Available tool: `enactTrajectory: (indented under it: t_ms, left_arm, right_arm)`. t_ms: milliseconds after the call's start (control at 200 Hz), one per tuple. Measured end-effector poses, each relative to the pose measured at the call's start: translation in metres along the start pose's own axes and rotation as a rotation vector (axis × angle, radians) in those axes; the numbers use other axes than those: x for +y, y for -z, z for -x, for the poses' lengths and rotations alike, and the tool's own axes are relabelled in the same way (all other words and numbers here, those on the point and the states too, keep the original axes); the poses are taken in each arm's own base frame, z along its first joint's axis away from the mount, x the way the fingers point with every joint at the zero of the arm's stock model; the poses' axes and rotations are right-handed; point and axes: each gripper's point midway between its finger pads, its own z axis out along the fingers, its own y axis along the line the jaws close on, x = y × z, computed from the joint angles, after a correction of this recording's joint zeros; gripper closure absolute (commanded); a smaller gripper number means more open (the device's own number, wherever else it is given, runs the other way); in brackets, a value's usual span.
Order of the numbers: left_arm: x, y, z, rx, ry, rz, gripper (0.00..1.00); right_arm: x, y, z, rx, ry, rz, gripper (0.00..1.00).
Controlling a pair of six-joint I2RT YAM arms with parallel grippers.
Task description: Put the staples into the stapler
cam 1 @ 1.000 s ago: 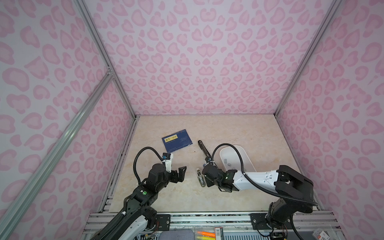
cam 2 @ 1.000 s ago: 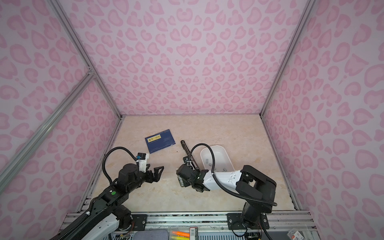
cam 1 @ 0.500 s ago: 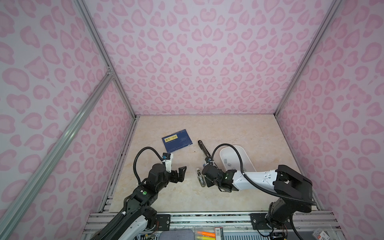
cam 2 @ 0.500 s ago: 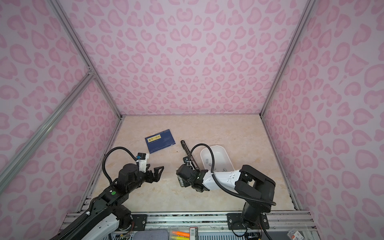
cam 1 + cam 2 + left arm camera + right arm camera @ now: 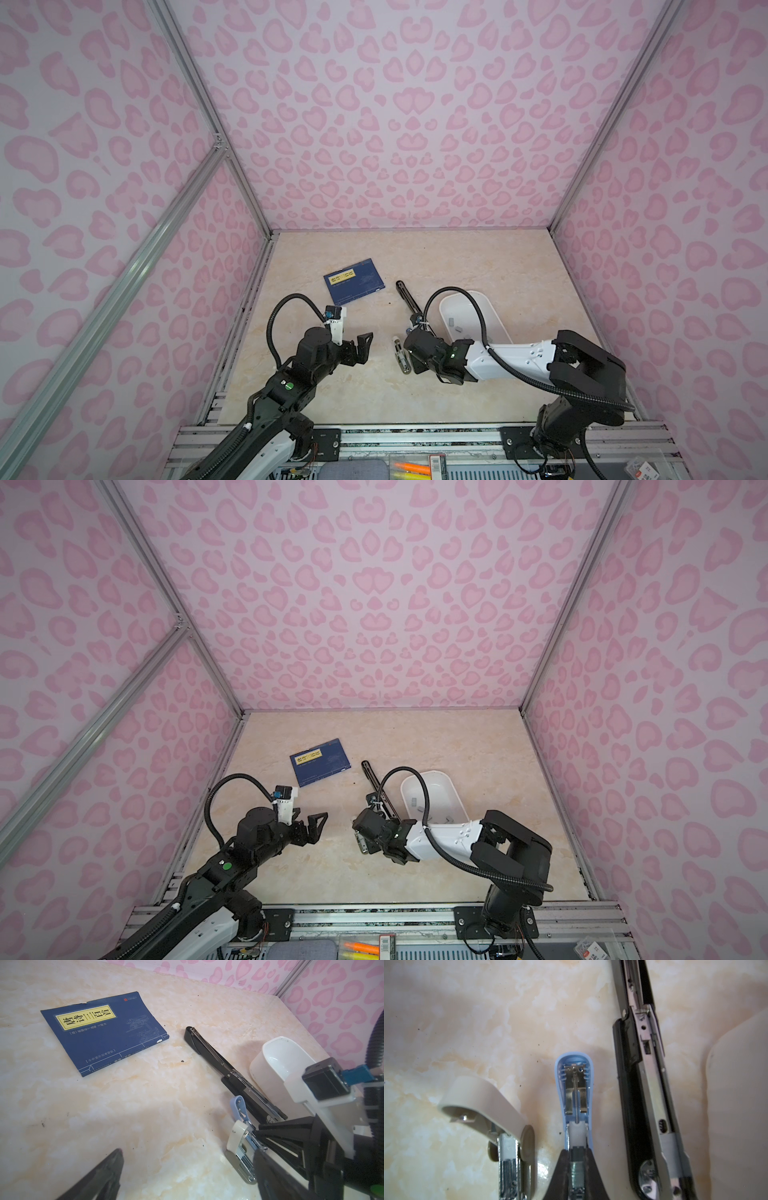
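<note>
Black-and-white arms point(image 5: 511, 365) carry ribbed black cables point(image 5: 272, 328) and green dots point(image 5: 287, 386).

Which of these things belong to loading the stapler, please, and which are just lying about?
Job: staple strip, pinched in right gripper; blue stapler, open; spare staples in white tray.
Lying about: blue book; black stapler and beige stapler, both open.

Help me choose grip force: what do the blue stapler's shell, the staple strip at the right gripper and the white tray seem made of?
Blue stapler shell: probably moulded plastic, matte, ribbed inside its nose. Staple strip: metal, grey with fine bright ridges. White tray: likely glossy plastic, smooth with soft highlights, though ceramic is possible.
</note>
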Motion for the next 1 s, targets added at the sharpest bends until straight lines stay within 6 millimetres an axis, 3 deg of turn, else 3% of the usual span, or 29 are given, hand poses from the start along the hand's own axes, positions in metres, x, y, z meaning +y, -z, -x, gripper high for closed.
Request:
enactTrajectory:
  t_ms: [1000]
  left_arm:
    - [0.0000, -0.0001, -0.0001, 0.000, -0.001, 0.001, 0.02]
  right_arm:
    - [-0.0018, -0.0023, -0.0056, 0.008, -0.008, -0.001, 0.91]
